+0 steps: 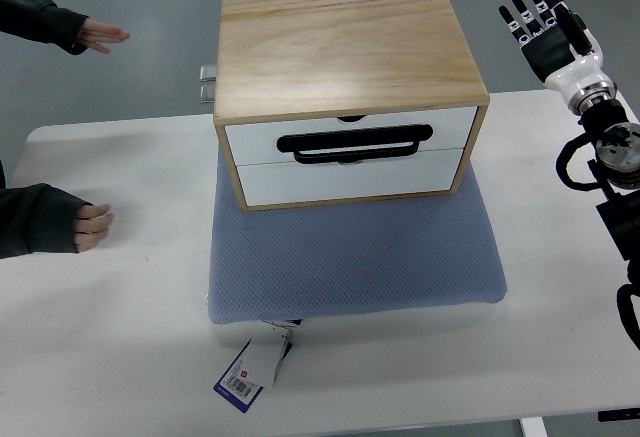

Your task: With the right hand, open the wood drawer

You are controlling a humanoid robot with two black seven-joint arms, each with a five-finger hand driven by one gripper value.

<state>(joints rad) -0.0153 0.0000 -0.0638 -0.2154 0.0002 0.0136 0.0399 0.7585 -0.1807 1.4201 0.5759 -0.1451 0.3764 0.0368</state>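
At the table's (120, 297) far right, right robot hand (548, 29) with fingers spread, apart from the shut wood drawer (352, 147).

Count: 1 wooden drawer box (345, 52) upper centre, 2 white drawer fronts, 1 black handle (354, 142). 1 blue-grey cushion (355, 252) under it, 1 white table (120, 357). 1 tag (252, 369) at bottom centre. 1 robot hand (548, 25) upper right. 2 person's hands at left: upper (100, 35), lower (92, 227).
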